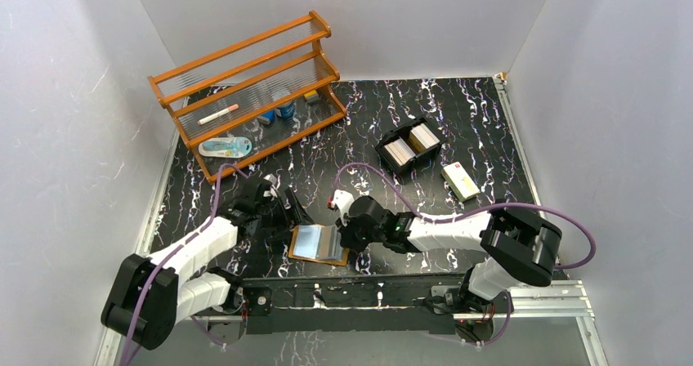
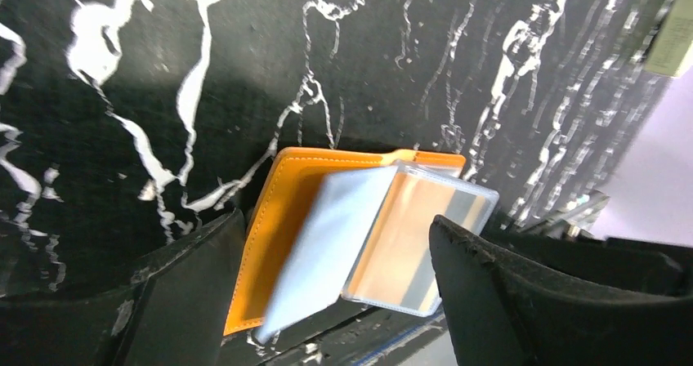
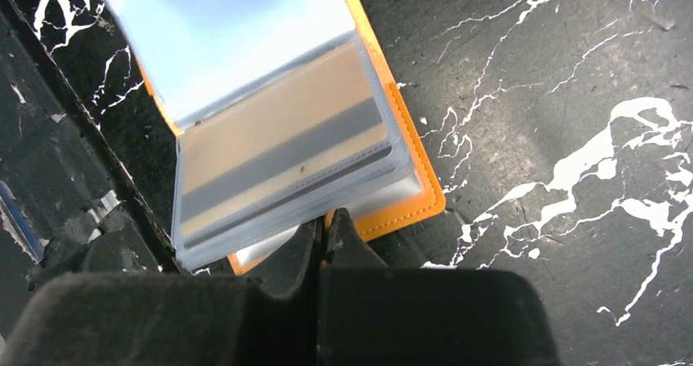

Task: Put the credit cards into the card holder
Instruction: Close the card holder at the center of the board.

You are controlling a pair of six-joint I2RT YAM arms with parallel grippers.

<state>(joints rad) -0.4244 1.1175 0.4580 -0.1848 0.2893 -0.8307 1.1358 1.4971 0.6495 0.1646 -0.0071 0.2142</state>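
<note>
You've got left gripper (image 2: 333, 235) wide by open card holder (image 1: 317, 243) — right gripper (image 3: 325, 223) closed at its edge, striped card (image 3: 278, 158) in sleeve (image 3: 402, 170).

On my feed the black tabletop with white marble veining (image 1: 458, 113) fills the middle of the overhead view, boxed in by plain white walls (image 1: 65, 96). In the upper left stands an orange wooden stepped rack with clear ribbed shelves (image 1: 245, 88). It holds a white-and-pink pen-like stick (image 1: 219, 114), two small blue containers (image 1: 283, 109), a tiny yellow block (image 1: 311, 96) and a pale blue oval item (image 1: 225, 147). Right of centre sits a black two-compartment tray (image 1: 384, 149), with a cream oblong box (image 1: 460, 180) just beside it, lower right.
</note>
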